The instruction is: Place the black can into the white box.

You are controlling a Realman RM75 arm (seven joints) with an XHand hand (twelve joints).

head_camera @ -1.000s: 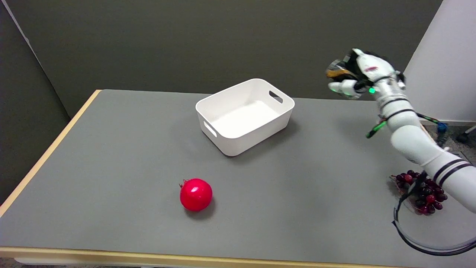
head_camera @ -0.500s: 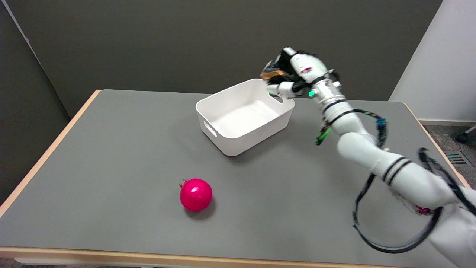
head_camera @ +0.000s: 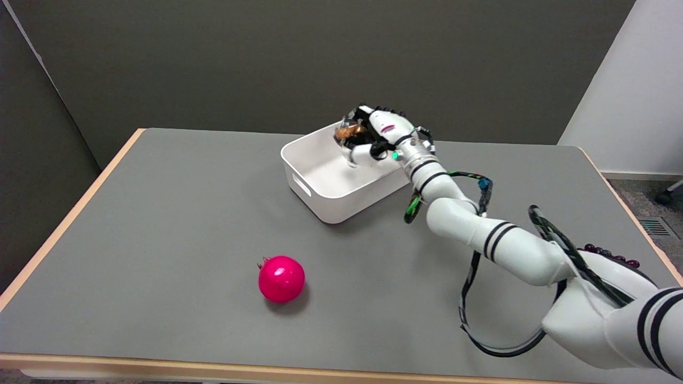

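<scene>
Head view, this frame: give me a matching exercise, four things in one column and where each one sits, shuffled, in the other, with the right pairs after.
Things:
1. black can
2. white box
3. red pomegranate
4. dark grapes

Places:
A. near the table's right edge, mostly hidden behind the arm
B. alone on the table's near middle
C. gripped in the right hand, over the box's far side
D. on the table's far middle, open side up

Pairs: 1-C, 2-D, 3-B, 4-A
</scene>
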